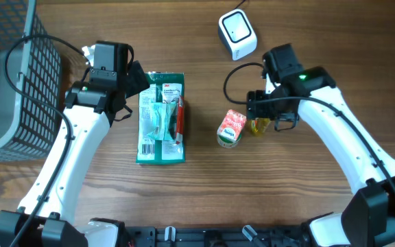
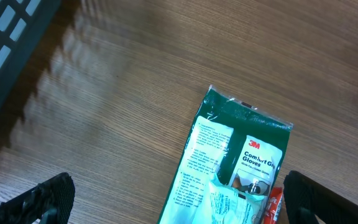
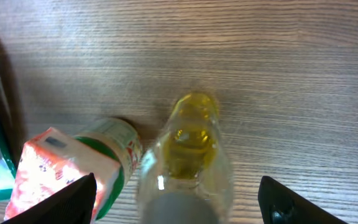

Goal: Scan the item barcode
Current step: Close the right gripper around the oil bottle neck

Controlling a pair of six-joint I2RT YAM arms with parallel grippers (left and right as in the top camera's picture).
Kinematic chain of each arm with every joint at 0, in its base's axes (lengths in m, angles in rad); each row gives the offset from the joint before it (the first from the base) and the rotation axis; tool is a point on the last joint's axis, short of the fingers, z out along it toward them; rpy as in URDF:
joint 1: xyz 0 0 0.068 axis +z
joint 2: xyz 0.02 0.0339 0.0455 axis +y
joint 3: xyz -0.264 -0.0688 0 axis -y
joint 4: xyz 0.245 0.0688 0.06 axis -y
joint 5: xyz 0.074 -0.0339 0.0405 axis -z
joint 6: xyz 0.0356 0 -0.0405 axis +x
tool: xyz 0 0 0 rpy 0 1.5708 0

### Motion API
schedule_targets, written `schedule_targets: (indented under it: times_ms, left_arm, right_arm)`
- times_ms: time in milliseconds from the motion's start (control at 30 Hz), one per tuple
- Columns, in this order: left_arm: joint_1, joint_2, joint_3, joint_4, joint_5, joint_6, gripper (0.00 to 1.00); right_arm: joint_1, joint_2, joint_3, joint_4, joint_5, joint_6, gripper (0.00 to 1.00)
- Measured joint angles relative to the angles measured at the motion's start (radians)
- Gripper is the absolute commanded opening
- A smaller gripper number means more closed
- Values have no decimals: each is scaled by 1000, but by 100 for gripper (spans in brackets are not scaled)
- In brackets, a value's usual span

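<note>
Bottle (image 3: 190,146) stood between the right gripper's (image 3: 182,200) wide-spread fingers (image 3: 73,200), touching neither; carton (image 3: 58,168) just beside. Left gripper (image 2: 182,202) gaped fully, empty, over the pack (image 2: 244,158).

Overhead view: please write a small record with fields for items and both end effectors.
scanner: small white box scanner, far side
package: flat green glove package, centre-left
bottle: clear bottle of yellow liquid, beside small red-and-white carton
basket: dark mesh basket, left edge
left end effector: open, near package's top end
right end effector: open, straddling bottle
</note>
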Motion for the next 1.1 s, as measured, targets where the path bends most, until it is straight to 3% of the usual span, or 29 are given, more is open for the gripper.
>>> schedule_targets:
  times_ms: [333,500,1100]
  left_arm:
    - [0,0,0,0,0,0,100]
    - [0,0,0,0,0,0,100]
    - [0,0,0,0,0,0,100]
  right_arm:
    - [16,1,-1,3,55,12,80]
    - [16,1,-44,63,58,20,70]
    - [16,1,-44,55,61,37,65]
